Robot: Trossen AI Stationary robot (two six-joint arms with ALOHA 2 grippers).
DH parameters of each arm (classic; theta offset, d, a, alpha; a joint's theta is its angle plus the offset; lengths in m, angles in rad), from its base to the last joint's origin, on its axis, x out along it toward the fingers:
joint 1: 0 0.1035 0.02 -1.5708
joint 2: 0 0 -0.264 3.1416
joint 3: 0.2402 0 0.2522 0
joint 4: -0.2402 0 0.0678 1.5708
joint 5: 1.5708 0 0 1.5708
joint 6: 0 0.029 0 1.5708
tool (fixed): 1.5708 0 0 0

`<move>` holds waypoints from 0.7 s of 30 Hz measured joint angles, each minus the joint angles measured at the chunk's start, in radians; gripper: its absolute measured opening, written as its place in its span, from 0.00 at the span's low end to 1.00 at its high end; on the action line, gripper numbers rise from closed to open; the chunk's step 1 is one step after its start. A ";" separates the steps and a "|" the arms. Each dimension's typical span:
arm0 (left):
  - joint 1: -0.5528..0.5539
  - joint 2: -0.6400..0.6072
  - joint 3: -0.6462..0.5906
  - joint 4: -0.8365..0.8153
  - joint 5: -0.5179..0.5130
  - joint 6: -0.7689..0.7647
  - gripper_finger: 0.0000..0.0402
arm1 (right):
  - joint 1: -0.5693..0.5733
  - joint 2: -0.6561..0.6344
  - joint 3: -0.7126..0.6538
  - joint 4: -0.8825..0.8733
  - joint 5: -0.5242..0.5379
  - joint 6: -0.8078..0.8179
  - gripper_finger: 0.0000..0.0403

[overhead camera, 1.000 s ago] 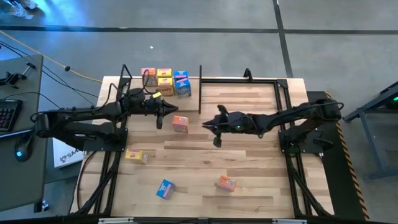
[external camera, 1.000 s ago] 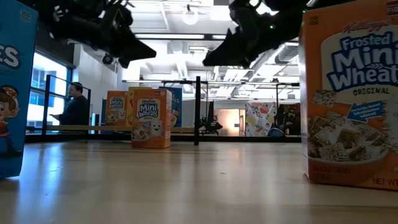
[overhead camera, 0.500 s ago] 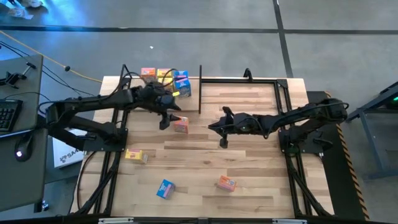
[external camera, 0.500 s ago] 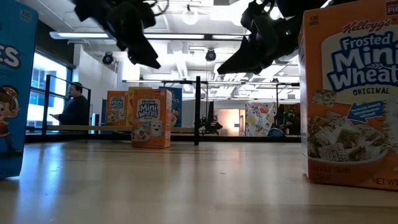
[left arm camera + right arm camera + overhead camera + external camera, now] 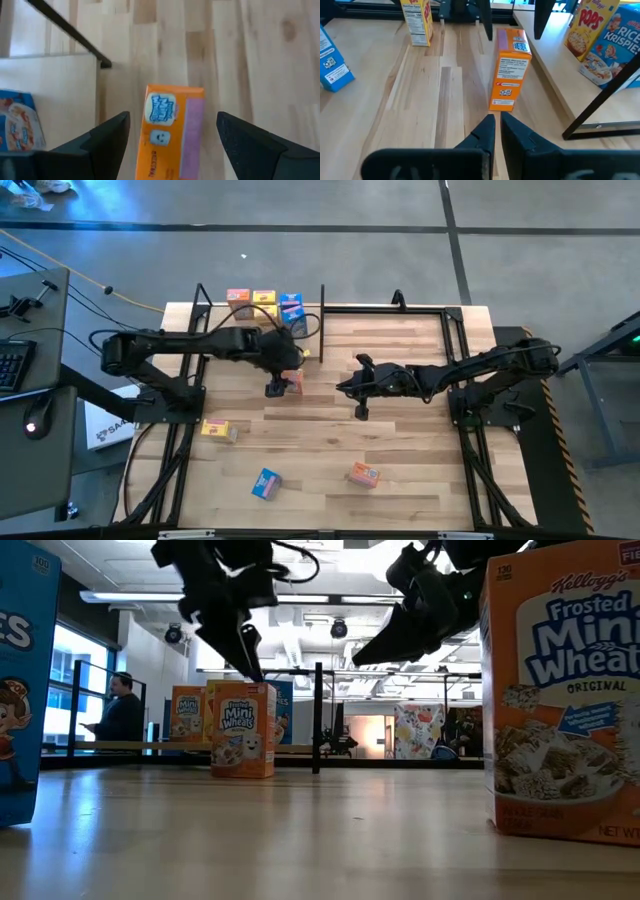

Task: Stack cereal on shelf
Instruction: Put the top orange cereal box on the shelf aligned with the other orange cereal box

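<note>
An orange cereal box (image 5: 172, 135) stands upright on the striped tabletop, just in front of the shelf (image 5: 322, 320). My left gripper (image 5: 172, 117) hangs open over it, pointing down. Its fingers (image 5: 485, 20) stand on either side of the box's top without visibly touching it. My right gripper (image 5: 495, 125) is shut and empty, a little right of the box (image 5: 294, 383) and above the table. On the shelf's pale board (image 5: 50, 100) stand an orange-pink (image 5: 238, 298), a yellow (image 5: 264, 302) and a blue box (image 5: 292, 312).
A yellow box (image 5: 219, 430), a blue box (image 5: 265, 483) and an orange box (image 5: 364, 475) rest on the near half of the table. A black frame (image 5: 400, 307) bounds the far right. A person (image 5: 122, 710) stands in the room beyond.
My left gripper has swung from the shelf front toward the table's right and near side. It has tipped down over the orange box and opened. My right gripper has drawn back slightly toward the right edge, still shut. The box has not moved.
</note>
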 joint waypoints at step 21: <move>0.001 0.063 -0.002 -0.066 -0.070 0.047 0.55 | 0.000 0.000 0.000 0.000 0.001 -0.003 0.04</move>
